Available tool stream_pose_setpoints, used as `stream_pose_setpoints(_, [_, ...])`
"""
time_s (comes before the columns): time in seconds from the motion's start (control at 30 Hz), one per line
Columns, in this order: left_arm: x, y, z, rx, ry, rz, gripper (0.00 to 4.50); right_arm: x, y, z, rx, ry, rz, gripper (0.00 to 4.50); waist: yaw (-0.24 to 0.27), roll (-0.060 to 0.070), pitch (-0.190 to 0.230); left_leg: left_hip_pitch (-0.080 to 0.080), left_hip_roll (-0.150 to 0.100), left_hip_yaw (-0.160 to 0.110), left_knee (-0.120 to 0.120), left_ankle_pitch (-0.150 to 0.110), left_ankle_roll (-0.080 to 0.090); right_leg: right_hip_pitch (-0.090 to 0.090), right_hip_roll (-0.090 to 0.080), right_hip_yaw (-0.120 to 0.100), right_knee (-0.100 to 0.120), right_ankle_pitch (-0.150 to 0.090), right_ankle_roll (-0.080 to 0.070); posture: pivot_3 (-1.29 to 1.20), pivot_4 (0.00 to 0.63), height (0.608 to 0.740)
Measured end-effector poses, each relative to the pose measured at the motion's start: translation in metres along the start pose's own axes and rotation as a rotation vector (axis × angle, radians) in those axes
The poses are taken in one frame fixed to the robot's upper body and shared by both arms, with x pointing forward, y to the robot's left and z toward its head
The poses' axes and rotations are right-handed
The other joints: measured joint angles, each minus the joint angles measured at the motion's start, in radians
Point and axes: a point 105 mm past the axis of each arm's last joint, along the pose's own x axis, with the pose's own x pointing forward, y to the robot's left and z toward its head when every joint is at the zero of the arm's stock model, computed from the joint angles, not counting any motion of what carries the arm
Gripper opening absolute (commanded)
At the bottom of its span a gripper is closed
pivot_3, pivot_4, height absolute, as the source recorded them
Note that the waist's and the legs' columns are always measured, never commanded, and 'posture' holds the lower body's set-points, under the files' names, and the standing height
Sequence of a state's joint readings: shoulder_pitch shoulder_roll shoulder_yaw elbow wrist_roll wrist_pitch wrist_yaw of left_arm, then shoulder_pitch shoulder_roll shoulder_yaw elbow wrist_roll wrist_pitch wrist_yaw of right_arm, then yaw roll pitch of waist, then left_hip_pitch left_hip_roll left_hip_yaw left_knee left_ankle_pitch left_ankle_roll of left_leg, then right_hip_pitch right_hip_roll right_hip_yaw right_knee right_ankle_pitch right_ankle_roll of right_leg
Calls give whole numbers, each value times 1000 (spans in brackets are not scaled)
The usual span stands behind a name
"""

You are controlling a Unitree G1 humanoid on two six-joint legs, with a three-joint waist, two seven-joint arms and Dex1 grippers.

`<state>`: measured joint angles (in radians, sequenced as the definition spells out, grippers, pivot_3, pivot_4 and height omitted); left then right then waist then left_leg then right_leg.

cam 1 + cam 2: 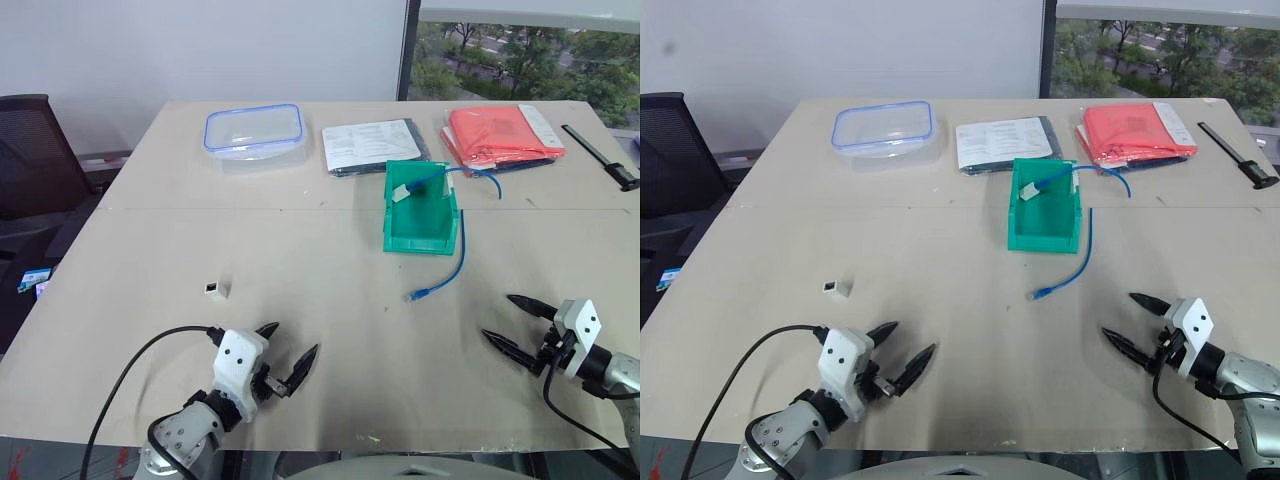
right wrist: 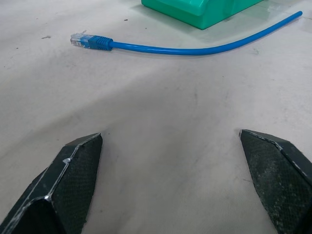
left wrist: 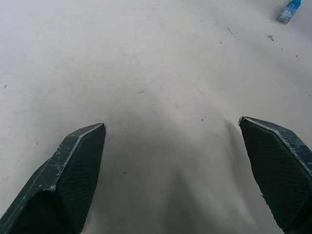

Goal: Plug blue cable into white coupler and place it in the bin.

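— How was the light from where I sat?

— Bright and even; daylight came through the window (image 1: 520, 50) at about one o'clock. The table (image 1: 300, 260) showed no glare.

— Shadows?

— I saw soft ones only, pooled under the left gripper (image 3: 170, 161) and the right gripper (image 2: 170, 161) in the wrist views.

— Focus?

— The head views were sharp. I found the black fingertips (image 3: 73, 170) slightly soft up close.

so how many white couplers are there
2: one white coupler lies loose on the table, ahead of the left gripper; a second white coupler sits inside the green bin on the blue cable's far end.
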<state>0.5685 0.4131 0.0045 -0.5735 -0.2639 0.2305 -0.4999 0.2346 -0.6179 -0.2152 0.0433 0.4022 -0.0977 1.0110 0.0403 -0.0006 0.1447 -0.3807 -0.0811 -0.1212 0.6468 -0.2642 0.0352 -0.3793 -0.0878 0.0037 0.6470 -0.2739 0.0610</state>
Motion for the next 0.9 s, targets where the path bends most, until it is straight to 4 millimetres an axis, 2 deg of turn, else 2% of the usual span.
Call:
stream_pose_setpoints(0.23, [9, 0, 5, 21, -21, -36, 4500, -8, 6, 2, -2, 3, -18, 4430, 0, 0, 1, -1, 0, -1, -1, 0, 1, 0, 0, -1, 0, 1, 2, 0, 150, 740])
stream_pose_setpoints(0.6, [9, 5, 1, 61, -38, -92, 4500, -7, 10, 5, 9, -5, -25, 4430, -2, 4, 2, -1, 0, -1, -1, 0, 1, 0, 0, -1, -1, 1, 2, 0, 150, 740])
stream_pose_setpoints(0.77, [11, 7, 2, 98, -36, -135, 4500, -3, 8, 11, -20, -12, 8, 4430, -1, 7, 3, 0, 0, -1, -1, 0, 1, 0, 0, -1, -1, 1, 2, 0, 150, 740])
stream_pose_setpoints(0.87, [13, 9, 5, 129, -22, -184, 4500, 5, 6, 20, -49, -15, 57, 4430, -3, 7, 4, 0, 0, -1, -1, 1, 2, 0, 0, -1, -1, 1, 2, 0, 150, 740])
stream_pose_setpoints(0.9, [13, 10, 8, 159, -8, -224, 4500, 13, 7, 28, -68, -20, 93, 4430, -6, 7, 5, 0, 0, -1, -1, 1, 2, 0, 1, -1, -1, 1, 2, 0, 150, 740])
